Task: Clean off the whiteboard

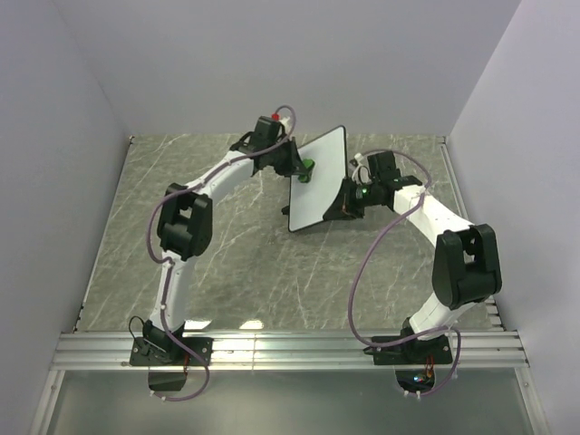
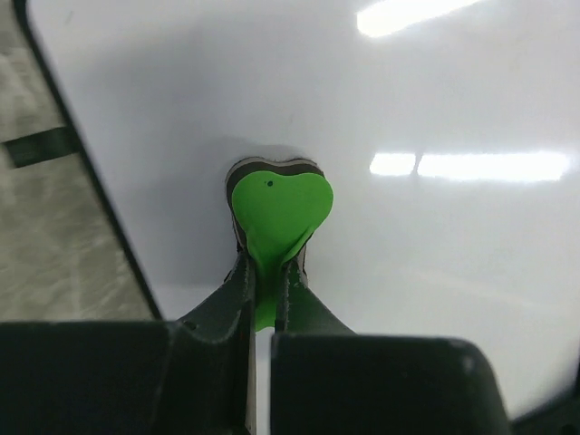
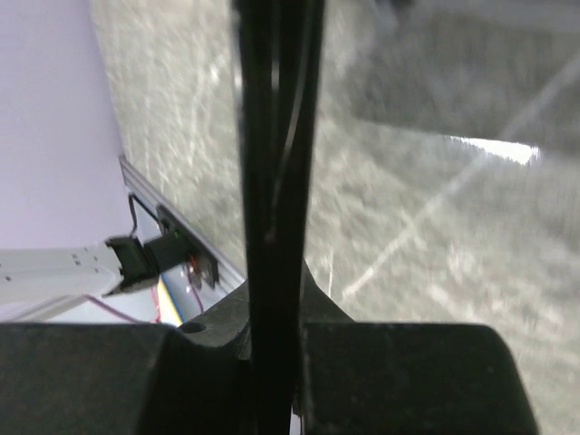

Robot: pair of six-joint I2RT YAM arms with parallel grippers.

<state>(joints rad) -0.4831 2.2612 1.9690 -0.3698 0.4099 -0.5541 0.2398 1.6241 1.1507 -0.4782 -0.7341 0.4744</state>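
Observation:
The whiteboard [image 1: 319, 178] is a small white board with a thin black edge, held tilted up off the marble table. My right gripper [image 1: 344, 201] is shut on its right edge; in the right wrist view that edge [image 3: 272, 181] runs as a dark vertical bar between the fingers. My left gripper [image 1: 302, 172] is shut on a small green heart-shaped eraser [image 2: 279, 213] and presses it flat against the board's white face [image 2: 408, 100]. No marks show on the board's visible face.
The grey marble table [image 1: 227, 245] lies under both arms. White walls close the left, back and right sides. A metal rail [image 1: 290, 349] runs along the near edge at the arm bases.

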